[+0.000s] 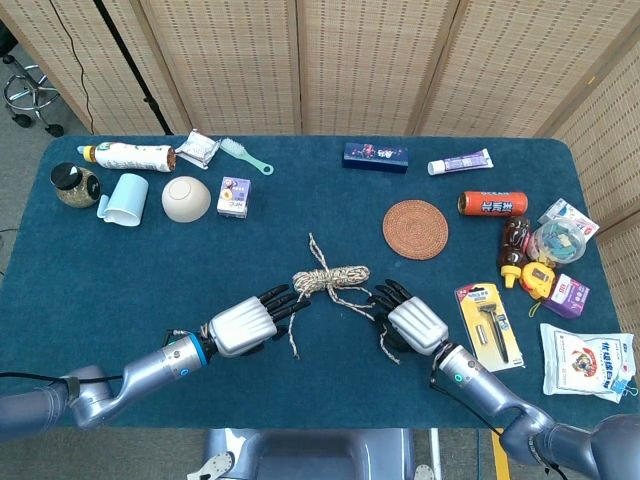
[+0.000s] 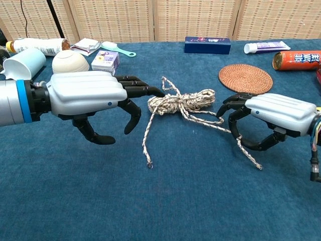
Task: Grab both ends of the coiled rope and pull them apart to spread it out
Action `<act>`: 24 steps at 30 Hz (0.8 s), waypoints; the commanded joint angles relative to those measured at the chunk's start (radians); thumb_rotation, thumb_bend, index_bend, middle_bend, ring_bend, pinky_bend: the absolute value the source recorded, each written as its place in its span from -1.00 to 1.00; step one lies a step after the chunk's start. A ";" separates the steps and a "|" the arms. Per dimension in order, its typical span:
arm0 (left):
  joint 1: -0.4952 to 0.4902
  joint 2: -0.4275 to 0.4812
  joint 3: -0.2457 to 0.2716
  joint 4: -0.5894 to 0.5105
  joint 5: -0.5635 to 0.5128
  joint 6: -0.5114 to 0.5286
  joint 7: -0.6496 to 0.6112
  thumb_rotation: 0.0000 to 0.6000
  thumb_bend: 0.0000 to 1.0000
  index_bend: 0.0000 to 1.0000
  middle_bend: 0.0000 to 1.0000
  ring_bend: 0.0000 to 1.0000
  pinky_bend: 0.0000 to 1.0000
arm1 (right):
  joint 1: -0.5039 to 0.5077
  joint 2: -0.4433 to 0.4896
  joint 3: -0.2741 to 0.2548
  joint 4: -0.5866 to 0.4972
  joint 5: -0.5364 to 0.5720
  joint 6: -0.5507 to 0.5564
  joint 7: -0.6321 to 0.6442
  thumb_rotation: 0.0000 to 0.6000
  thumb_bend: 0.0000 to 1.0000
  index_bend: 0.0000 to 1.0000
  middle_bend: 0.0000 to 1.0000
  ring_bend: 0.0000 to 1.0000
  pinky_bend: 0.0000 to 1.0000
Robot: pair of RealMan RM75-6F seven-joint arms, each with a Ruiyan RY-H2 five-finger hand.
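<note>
The robot's left hand (image 2: 88, 94), silver-backed with black fingers, hovers open and empty just left of the coiled beige-and-brown braided rope (image 2: 181, 102), its fingers spread and the longest fingertips reaching to the coil's left edge without closing on it. One loose strand of the rope hangs down from the coil beside this hand, its frayed end lying on the blue cloth-covered table (image 2: 165, 201).

The right hand (image 2: 271, 118), to the right of the coil, curls its fingers around the other loose strand; the strand passes through the ring of thumb and fingers and trails out below the hand. Whether the fingers pinch the strand tight cannot be told from either view.

The rope coil sits near the middle of the table, between the two hands. Beyond the coil to its right lies a round woven brown coaster (image 1: 415, 229). Behind the coil, at the table's far edge, rests a dark blue rectangular box (image 1: 375, 157). Far left of the coil are a cream bowl (image 1: 186, 199) and a pale blue plastic cup (image 1: 124, 199) lying on its side.
</note>
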 commanded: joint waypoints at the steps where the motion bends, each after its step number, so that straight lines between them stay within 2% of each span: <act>1: -0.015 -0.027 -0.004 0.019 -0.015 -0.015 0.004 1.00 -0.35 0.05 -1.00 -1.00 -1.00 | -0.004 0.000 -0.001 0.005 0.003 -0.001 0.003 1.00 0.03 0.21 -0.59 -0.81 -1.00; 4: -0.024 -0.043 -0.006 0.033 -0.025 -0.022 0.013 1.00 -0.30 0.05 -1.00 -1.00 -1.00 | -0.007 -0.002 0.000 0.011 0.004 -0.002 0.007 1.00 0.03 0.21 -0.59 -0.81 -1.00; 24: -0.046 -0.132 -0.007 0.092 -0.086 -0.025 0.073 1.00 -0.30 0.04 -1.00 -1.00 -1.00 | -0.010 -0.014 -0.001 0.061 -0.010 0.008 0.016 1.00 0.03 0.21 -0.59 -0.81 -1.00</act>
